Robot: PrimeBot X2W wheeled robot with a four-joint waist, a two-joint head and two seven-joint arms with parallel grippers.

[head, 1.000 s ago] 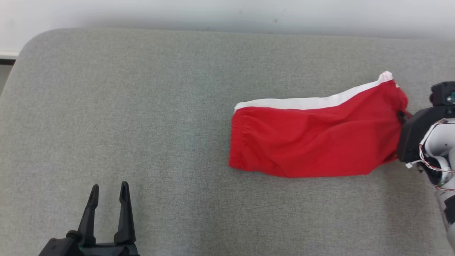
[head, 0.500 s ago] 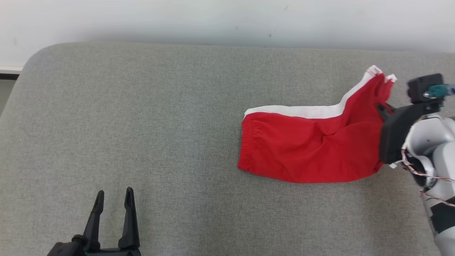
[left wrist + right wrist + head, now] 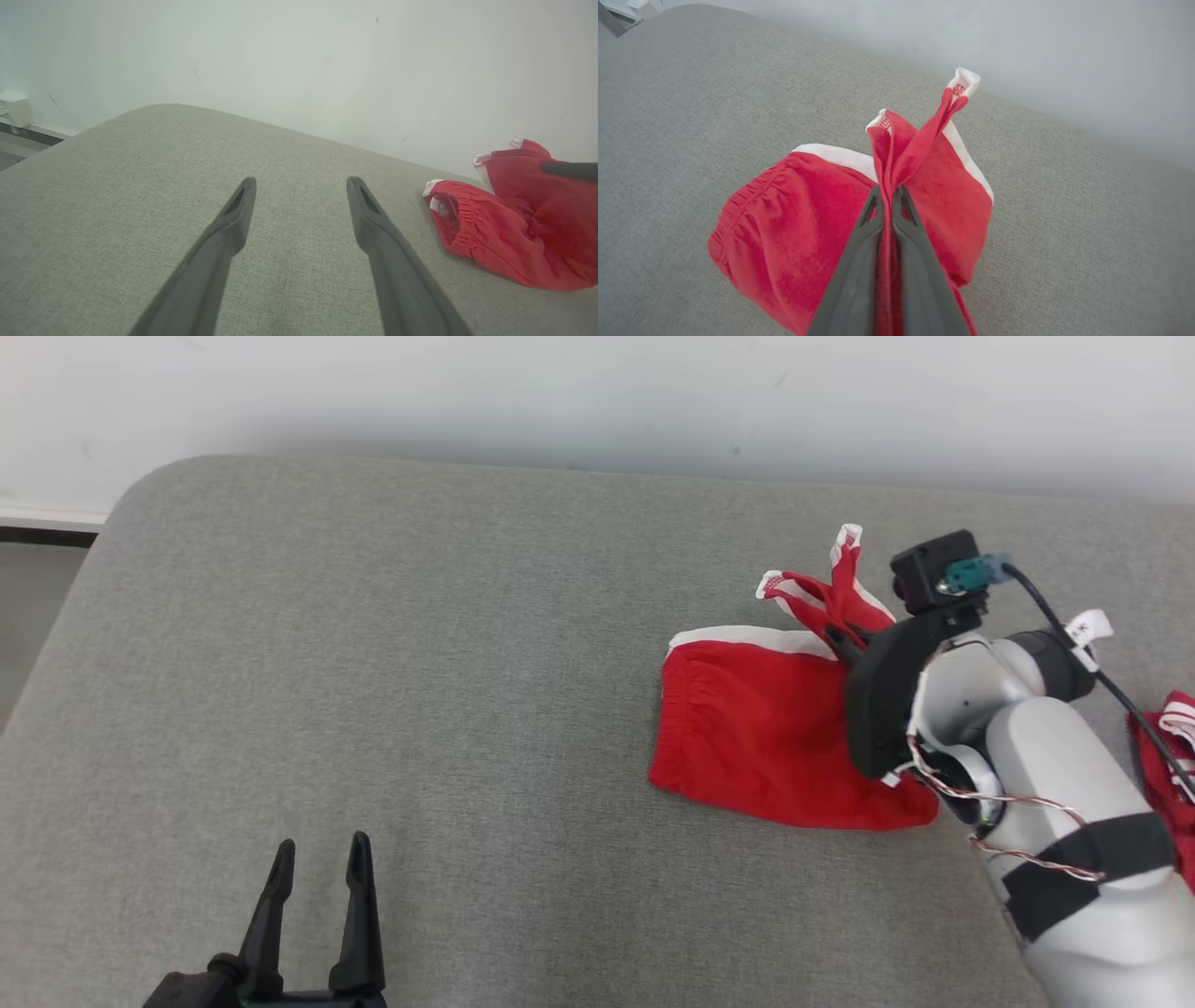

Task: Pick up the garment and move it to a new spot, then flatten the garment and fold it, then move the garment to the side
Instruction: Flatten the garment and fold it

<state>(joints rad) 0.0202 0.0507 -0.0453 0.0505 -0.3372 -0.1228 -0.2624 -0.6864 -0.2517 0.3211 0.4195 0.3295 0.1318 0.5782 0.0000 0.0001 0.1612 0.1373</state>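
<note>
The garment point(image 3: 756, 737) is a pair of red shorts with a white side stripe, lying on the grey cushion right of centre, elastic waistband facing left. My right gripper point(image 3: 840, 639) is shut on its leg-hem end and holds that end lifted and doubled back over the rest. In the right wrist view the two fingers point(image 3: 859, 261) pinch a bunched fold of the garment point(image 3: 784, 233), with the white-edged hem standing up beyond the tips. My left gripper point(image 3: 319, 863) is open at the lower left, far from the cloth, nothing between its fingers point(image 3: 224, 238). The garment point(image 3: 504, 233) shows at right there.
The grey cushion point(image 3: 373, 663) has a rounded far-left corner and a white wall point(image 3: 560, 392) behind it. A second piece of red and white cloth point(image 3: 1167, 756) lies at the right edge behind my right forearm. A strip of floor and baseboard point(image 3: 37, 523) shows at far left.
My right gripper has carried the hem end up and leftward, folding the garment over itself, so its visible flat part is shorter. The head view has shifted right. The left gripper stays open.
</note>
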